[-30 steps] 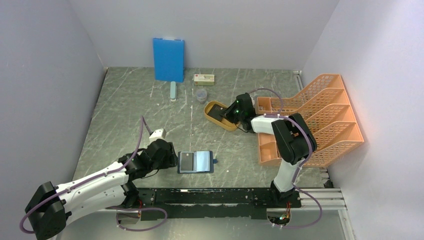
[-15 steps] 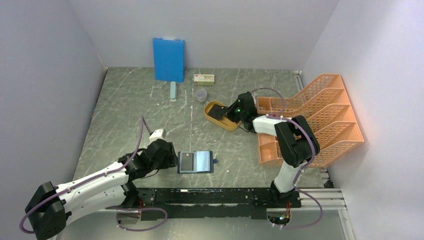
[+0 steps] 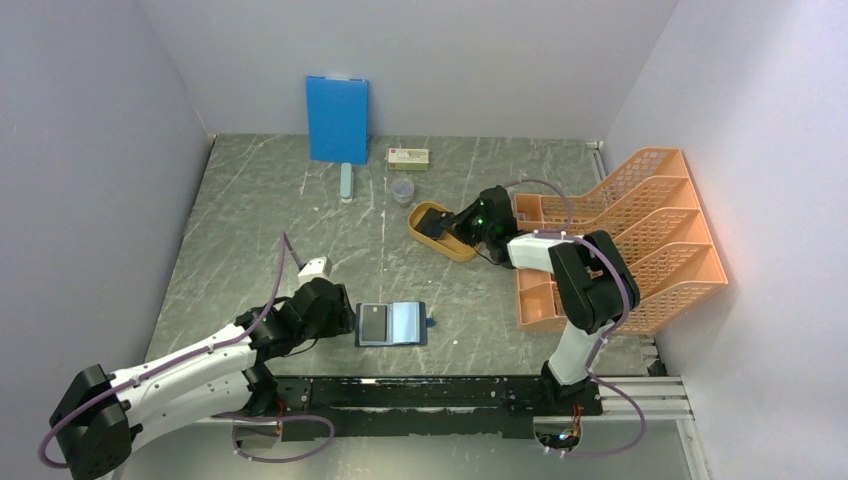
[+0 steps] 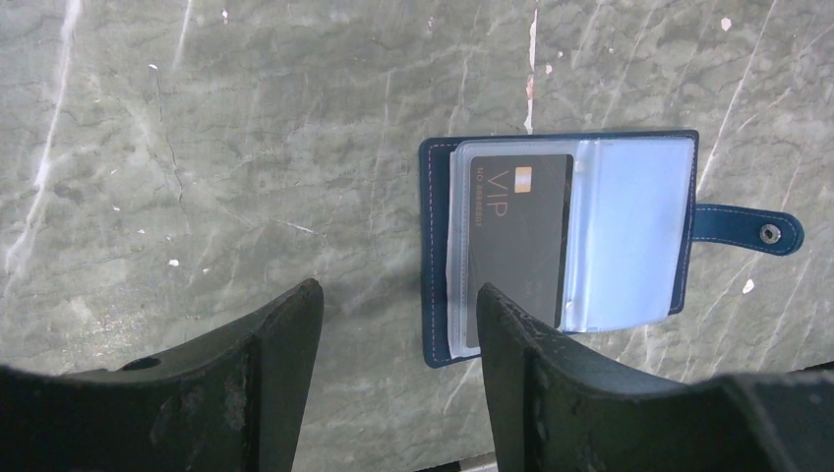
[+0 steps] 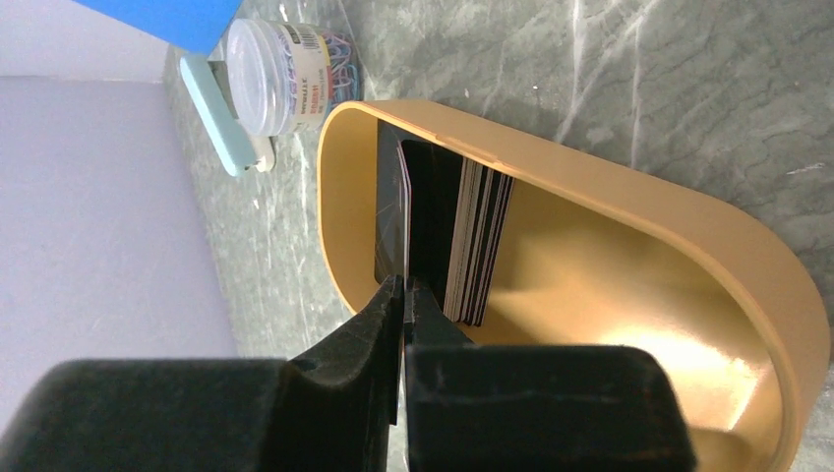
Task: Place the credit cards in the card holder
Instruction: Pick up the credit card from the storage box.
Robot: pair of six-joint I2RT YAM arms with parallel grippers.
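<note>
The card holder point(image 3: 391, 324) lies open on the table in front of the left arm, with a dark VIP credit card point(image 4: 516, 236) in its left clear sleeve and its clasp tab point(image 4: 757, 231) to the right. My left gripper point(image 4: 399, 288) hovers open just left of the holder point(image 4: 629, 236), holding nothing. My right gripper point(image 5: 404, 283) is shut on the edge of one credit card point(image 5: 403, 216), which stands on edge in the yellow-orange oval tray point(image 5: 590, 167). A stack of several more cards point(image 5: 479, 241) leans beside it. From above, the right gripper point(image 3: 447, 225) reaches into the tray point(image 3: 455, 249).
An orange file rack point(image 3: 640, 235) stands along the right side. At the back are a blue board point(image 3: 337, 118), a small box point(image 3: 408, 157), a jar of paper clips point(image 3: 402, 190) and a pale blue stapler point(image 3: 346, 181). A white camera housing sits on the left arm.
My right gripper has closed on one card in the tray and tipped it up off the stack. The left arm has not moved.
</note>
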